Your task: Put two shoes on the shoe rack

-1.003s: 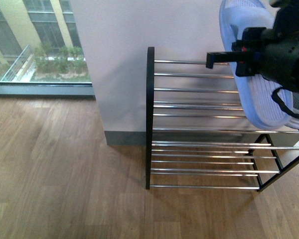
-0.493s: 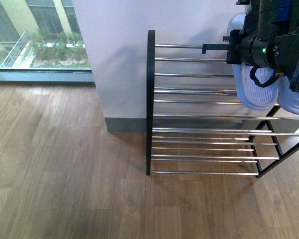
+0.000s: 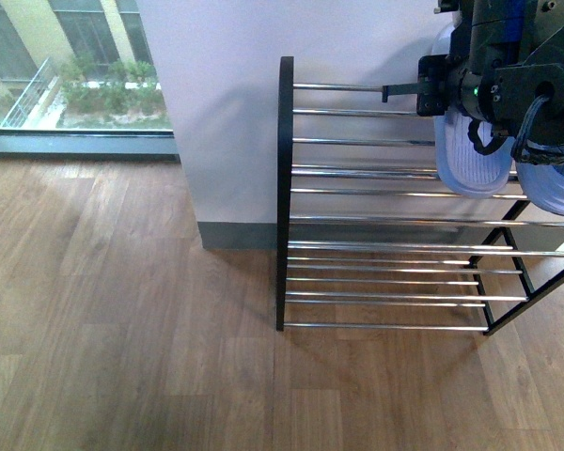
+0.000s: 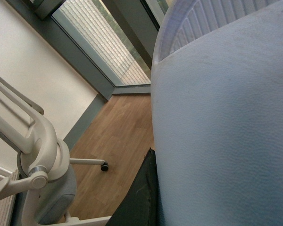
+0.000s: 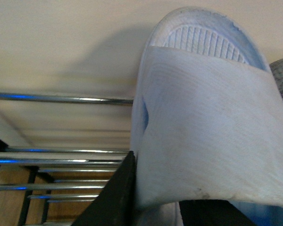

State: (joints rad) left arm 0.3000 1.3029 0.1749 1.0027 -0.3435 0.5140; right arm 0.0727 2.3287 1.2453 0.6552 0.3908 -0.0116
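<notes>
**Pale blue slippers held high over the rack's right end**

Wood-plank floor [image 3: 122, 310] runs from the window [image 3: 70, 70] on the left across to the shoe rack [image 3: 284, 188], whose black frame stands against the white wall [image 3: 226, 113] with its chrome bars bare. Both shoes are up in the air at the rack's right end, over the top tier. They are soft slip-ons rather than laced trainers. The left shoe [image 3: 470, 160] hangs toe-down with its ribbed sole facing me, and the right gripper [image 3: 470, 89] is opening on it. Just beside it, the right shoe [image 3: 556, 188] is carried by the left gripper.

I judge these light and springy. The foam will squash under the fingers and flop where unsupported. The broad upper band is the sensible place to pinch, which is where both arms seem to have them. On thin round bars a flat sole could tilt, so each should span two bars.

The front view gives the rack and the shoes' height but hides the fingers. The left wrist view shows one dark finger [image 4: 141, 197] pressed along the band, plus an office chair [image 4: 33, 155] unseen elsewhere. The right wrist view shows the sole ribs and the bars [image 5: 61, 99] just behind its shoe.
</notes>
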